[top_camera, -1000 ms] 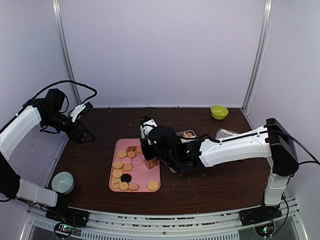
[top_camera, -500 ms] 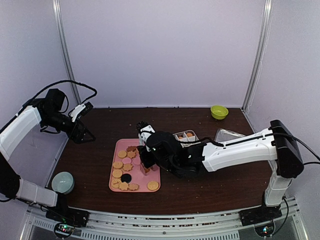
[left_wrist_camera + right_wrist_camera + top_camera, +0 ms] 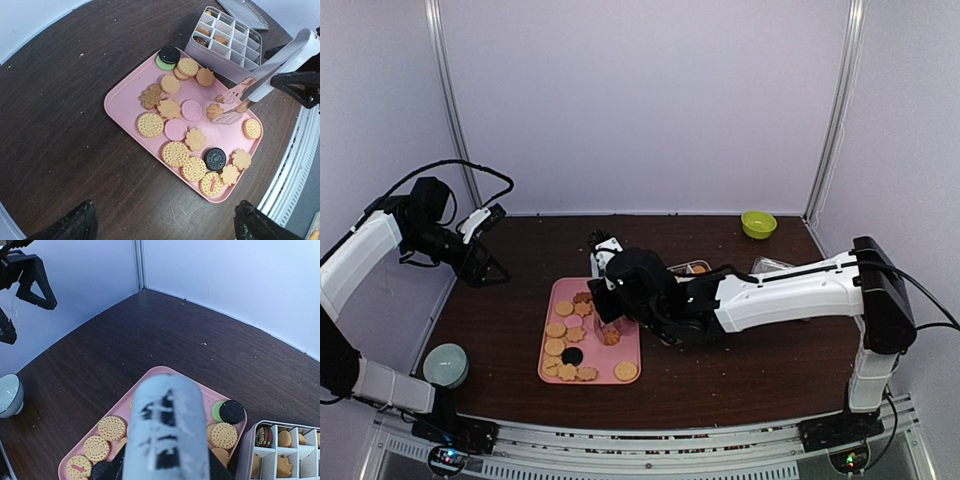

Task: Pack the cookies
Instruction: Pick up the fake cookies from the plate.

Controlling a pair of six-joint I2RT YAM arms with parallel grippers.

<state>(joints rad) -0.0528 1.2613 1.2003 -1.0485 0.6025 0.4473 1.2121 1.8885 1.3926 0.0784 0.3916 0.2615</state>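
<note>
The tongs (image 3: 165,440) handle fills the right wrist view, hiding the right gripper (image 3: 296,83) clamped on it. Golden, pink and dark cookies (image 3: 169,108) lie on the tray (image 3: 117,102), mid-frame. The left gripper (image 3: 492,250) gapes wide.

Blurred tongs (image 3: 165,435) fill the right wrist view, hiding several of the cookies (image 3: 112,427) on the pink tray (image 3: 197,387); the compartment box (image 3: 247,455) runs off its edge. From above, the right arm (image 3: 790,295) covers most of that box.
</note>
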